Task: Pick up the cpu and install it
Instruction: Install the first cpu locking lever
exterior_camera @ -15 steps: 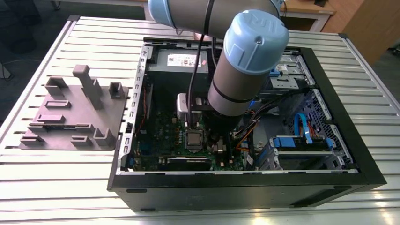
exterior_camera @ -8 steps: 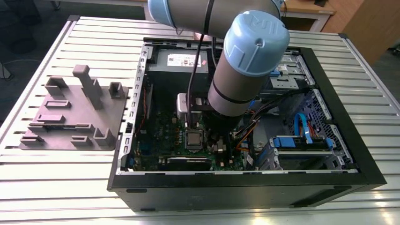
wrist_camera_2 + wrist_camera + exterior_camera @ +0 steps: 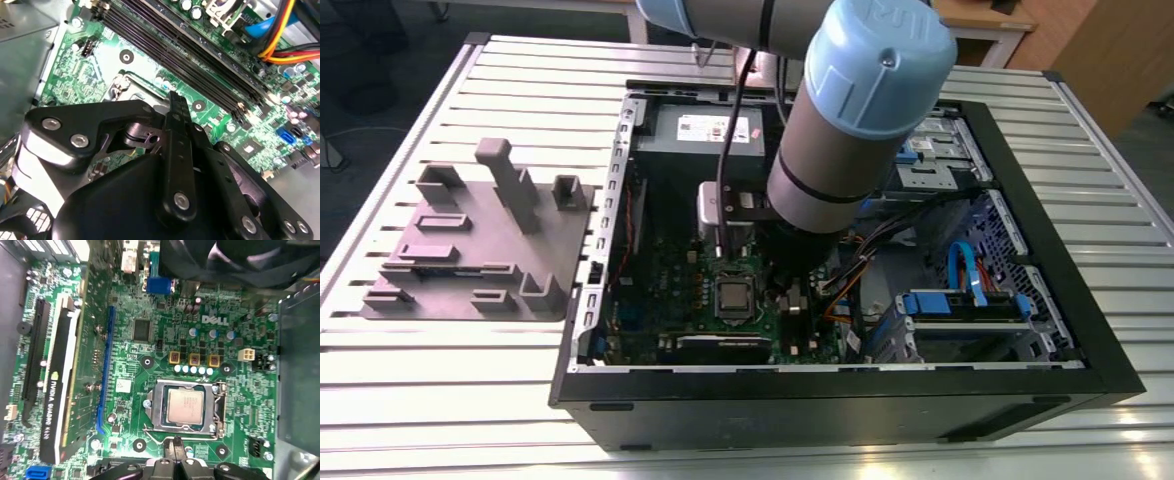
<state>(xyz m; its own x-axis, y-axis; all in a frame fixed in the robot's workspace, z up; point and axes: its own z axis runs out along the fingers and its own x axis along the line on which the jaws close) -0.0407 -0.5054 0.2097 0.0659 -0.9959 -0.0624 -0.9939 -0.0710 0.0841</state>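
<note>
The cpu (image 3: 185,405) is a small silvery square lying flat in the metal socket frame (image 3: 159,407) on the green motherboard (image 3: 130,355). In the exterior view the cpu (image 3: 735,295) sits near the middle of the open computer case (image 3: 854,395), just in front of the arm's wrist. My gripper (image 3: 176,444) hovers a short way above the board beside the socket, apart from the chip. Its black fingertips (image 3: 176,102) are pressed together with nothing between them. Part of the socket frame (image 3: 120,85) shows past the gripper's links.
A grey plastic plate (image 3: 467,240) with upright blocks lies on the slatted table at the exterior view's left. Inside the case are a graphics card (image 3: 60,390), memory slots (image 3: 200,60), coloured cables (image 3: 285,35), drive bays (image 3: 961,305) and the power supply (image 3: 707,130).
</note>
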